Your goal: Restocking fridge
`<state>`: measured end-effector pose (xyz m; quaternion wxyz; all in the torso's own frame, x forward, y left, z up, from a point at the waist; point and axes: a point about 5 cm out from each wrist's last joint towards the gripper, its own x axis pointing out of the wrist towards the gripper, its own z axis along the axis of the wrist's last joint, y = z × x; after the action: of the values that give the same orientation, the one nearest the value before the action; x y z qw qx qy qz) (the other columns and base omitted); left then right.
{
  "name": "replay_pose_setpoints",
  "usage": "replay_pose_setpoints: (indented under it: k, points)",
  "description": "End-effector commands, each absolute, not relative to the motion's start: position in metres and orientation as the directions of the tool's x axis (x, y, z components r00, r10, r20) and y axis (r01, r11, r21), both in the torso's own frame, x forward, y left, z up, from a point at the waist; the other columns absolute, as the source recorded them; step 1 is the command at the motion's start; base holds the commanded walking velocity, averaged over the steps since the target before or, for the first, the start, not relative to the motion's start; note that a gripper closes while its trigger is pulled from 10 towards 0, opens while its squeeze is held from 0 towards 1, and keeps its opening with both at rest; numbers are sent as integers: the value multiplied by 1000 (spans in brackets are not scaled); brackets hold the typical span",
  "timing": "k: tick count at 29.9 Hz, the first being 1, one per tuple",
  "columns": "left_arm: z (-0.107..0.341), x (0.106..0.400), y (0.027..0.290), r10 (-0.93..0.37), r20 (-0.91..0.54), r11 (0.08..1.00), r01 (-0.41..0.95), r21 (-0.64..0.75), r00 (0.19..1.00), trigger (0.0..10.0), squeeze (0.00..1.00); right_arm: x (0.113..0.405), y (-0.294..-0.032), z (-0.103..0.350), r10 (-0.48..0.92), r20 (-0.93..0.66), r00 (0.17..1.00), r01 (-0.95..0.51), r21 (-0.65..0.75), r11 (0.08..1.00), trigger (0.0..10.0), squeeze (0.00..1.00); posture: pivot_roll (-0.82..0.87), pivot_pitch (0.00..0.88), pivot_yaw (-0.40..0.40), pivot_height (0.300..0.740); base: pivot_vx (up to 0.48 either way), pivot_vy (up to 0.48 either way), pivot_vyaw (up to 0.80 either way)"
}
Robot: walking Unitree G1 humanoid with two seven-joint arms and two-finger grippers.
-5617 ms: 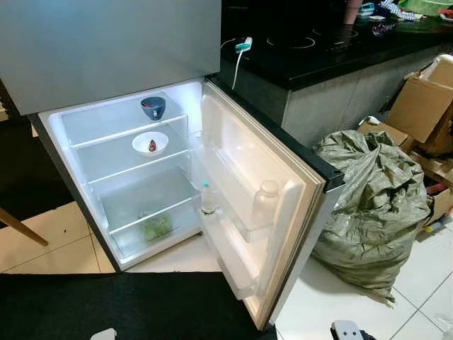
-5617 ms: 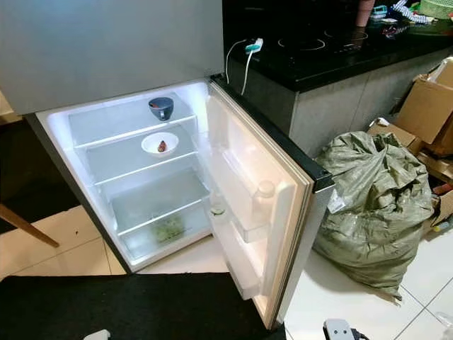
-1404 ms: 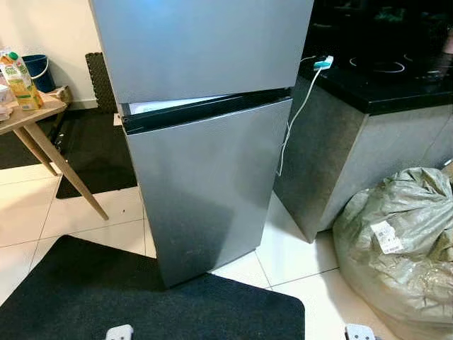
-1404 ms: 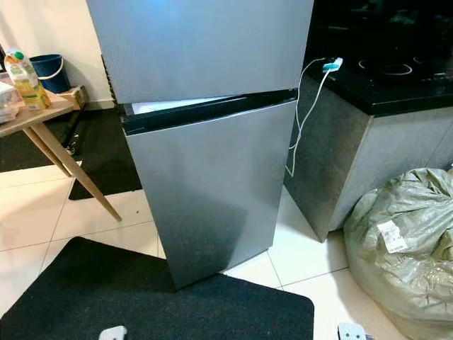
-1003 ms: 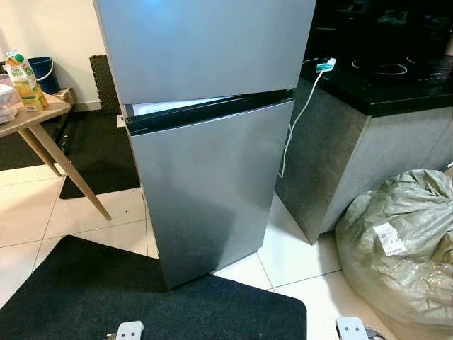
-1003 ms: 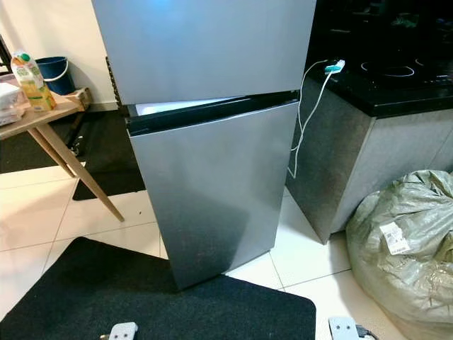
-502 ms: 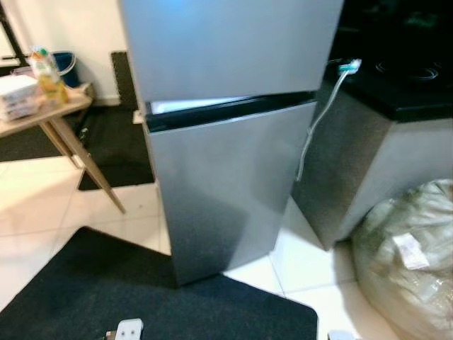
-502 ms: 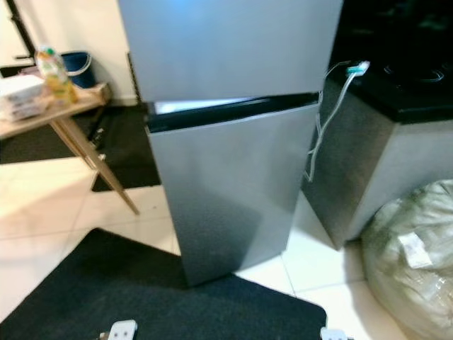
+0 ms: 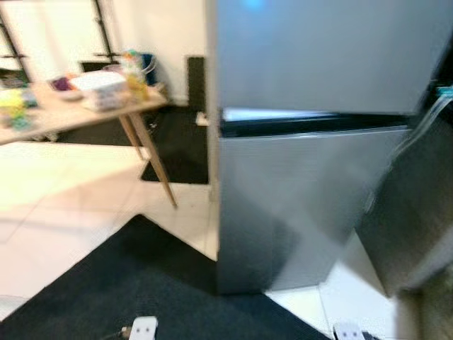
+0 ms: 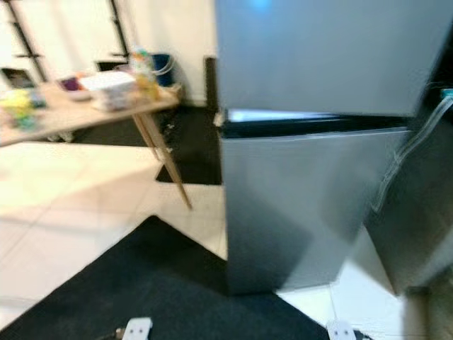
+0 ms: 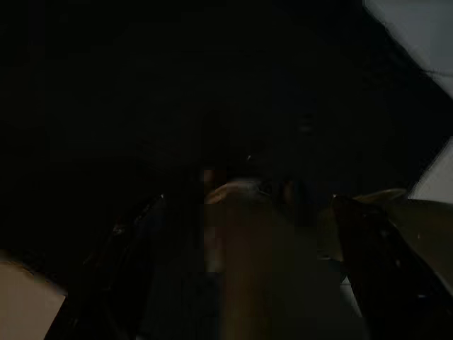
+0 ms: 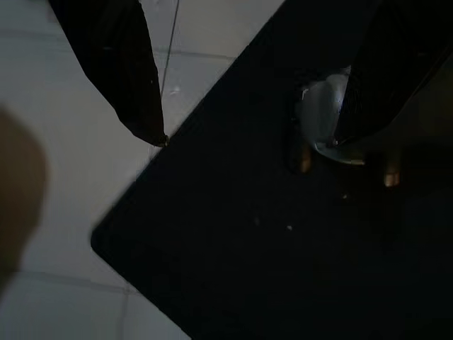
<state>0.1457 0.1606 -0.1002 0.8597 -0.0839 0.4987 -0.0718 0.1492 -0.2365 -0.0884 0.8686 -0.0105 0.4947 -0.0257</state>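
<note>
Head view: fridge (image 9: 311, 198) doors nearly shut; mat (image 9: 141, 283) edge at base; R gripper (image 12: 248, 134) spread, L can't tell.

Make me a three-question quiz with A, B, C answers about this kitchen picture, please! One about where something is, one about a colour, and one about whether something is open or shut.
1. Where is the wooden table?
A. To the robot's left of the fridge
B. On top of the fridge
C. To the robot's right of the fridge

2. What colour is the mat in front of the fridge?
A. Red
B. Black
C. Yellow

3. How is the right gripper?
A. Shut on a bottle
B. Shut on a bowl
C. Open, holding nothing

Answers:
1. A, the table stands at the left of the eye views.
2. B, the mat is dark black against pale tiles.
3. C, its two fingers stand wide apart over the floor.
</note>
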Motion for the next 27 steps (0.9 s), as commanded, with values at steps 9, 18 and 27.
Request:
replay_pose_setpoints:
  k: [9, 18, 27]
  points:
    - [-104, 136, 167, -203, -873, 979, 63, -195, 445, 10000, 0, 138, -231, -95, -62, -884, 463, 13, -63, 998, 10000, 0, -39, 0, -12, 740, 0, 0, 87]
    - [-106, 129, 164, -213, -890, 976, 127, -176, 403, 10000, 0, 137, -231, -95, -65, -886, 458, 11, -67, 998, 10000, 0, -44, 0, -11, 740, 0, 0, 0]
    - [-107, 126, 165, -209, -899, 976, 144, -166, 386, 10000, 0, 137, -230, -95, -59, -884, 463, 12, -61, 998, 10000, 0, -43, 0, -5, 740, 0, 0, 0]
